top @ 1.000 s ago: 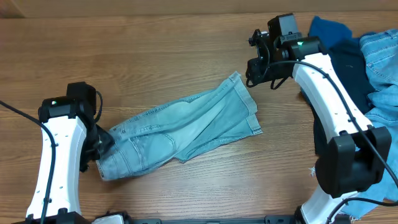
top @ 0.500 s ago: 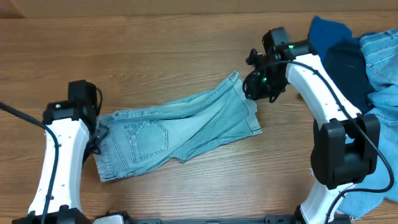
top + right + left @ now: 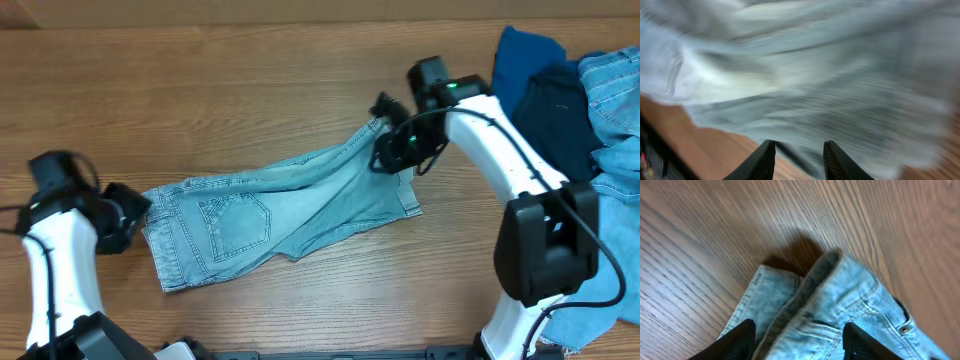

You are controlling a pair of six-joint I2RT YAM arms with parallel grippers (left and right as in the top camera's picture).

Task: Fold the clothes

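The pale light-wash jeans point(image 3: 290, 205) lie flat across the middle of the table, back pocket point(image 3: 235, 222) up, waistband to the left, leg hems to the right. My left gripper point(image 3: 135, 213) sits at the waistband's left edge. In the left wrist view its jaws point(image 3: 797, 330) stand wide apart, open, with the waistband fold point(image 3: 850, 295) just ahead of them. My right gripper point(image 3: 380, 160) hovers over the hem end. The right wrist view is blurred: the fingers point(image 3: 799, 147) are apart above denim point(image 3: 815, 75), holding nothing that I can see.
A pile of other clothes sits at the right edge: a royal blue piece point(image 3: 525, 50), a dark navy piece point(image 3: 560, 110) and light denim point(image 3: 615, 90). Bare wooden tabletop point(image 3: 250, 90) surrounds the jeans.
The left arm has pulled back to the left, off the waistband, and the jeans now lie flatter with the pocket showing. The right gripper has moved down and left onto the hem end.
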